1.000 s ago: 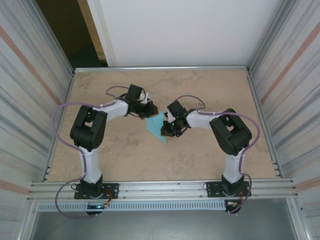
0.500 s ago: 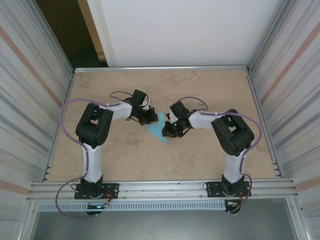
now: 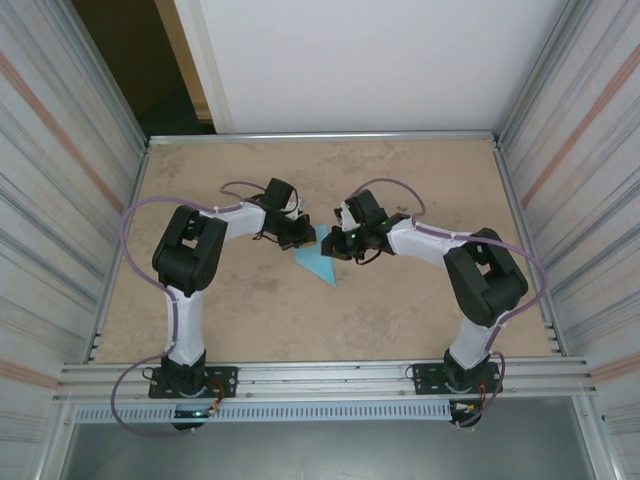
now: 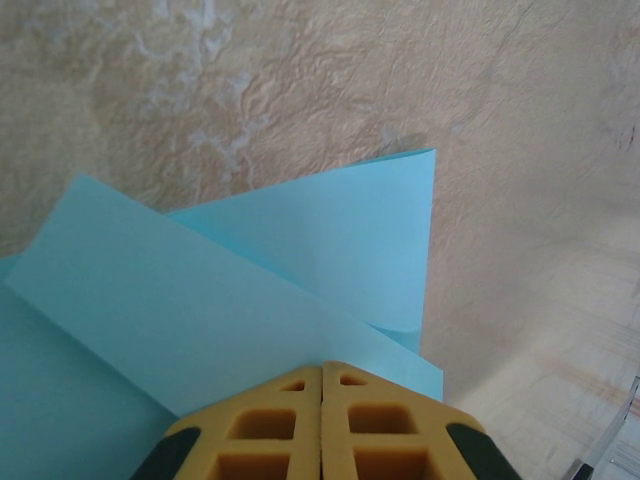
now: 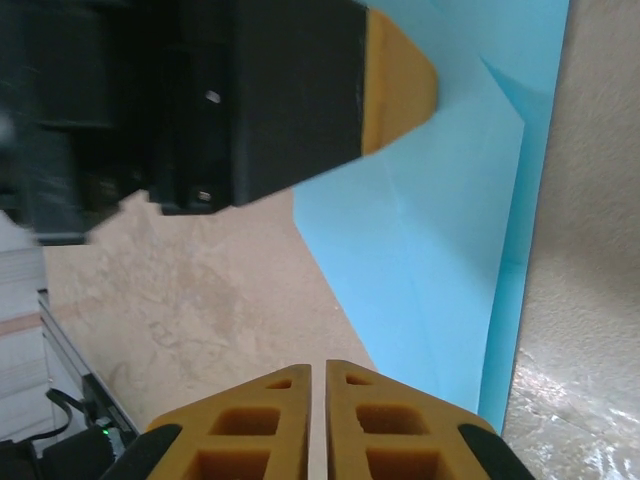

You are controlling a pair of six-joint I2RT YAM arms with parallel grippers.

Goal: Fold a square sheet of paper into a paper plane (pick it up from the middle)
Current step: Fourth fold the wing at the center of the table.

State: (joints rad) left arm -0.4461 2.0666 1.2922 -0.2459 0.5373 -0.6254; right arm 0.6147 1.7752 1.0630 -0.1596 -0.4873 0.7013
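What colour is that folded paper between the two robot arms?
Plain, unmarked light blue. The thin folded paper sheet shows best in the left wrist view.

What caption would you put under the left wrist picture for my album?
Shut left claw tips over folded blue paper on a tan table.

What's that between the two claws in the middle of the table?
A folded blue paper lies flat on the table between the left gripper and the right gripper, as the top view shows.

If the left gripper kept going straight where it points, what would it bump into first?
The paper. A folded flap lies right in front of the left gripper, maybe touching it; depth is hard to judge. The table is underneath.
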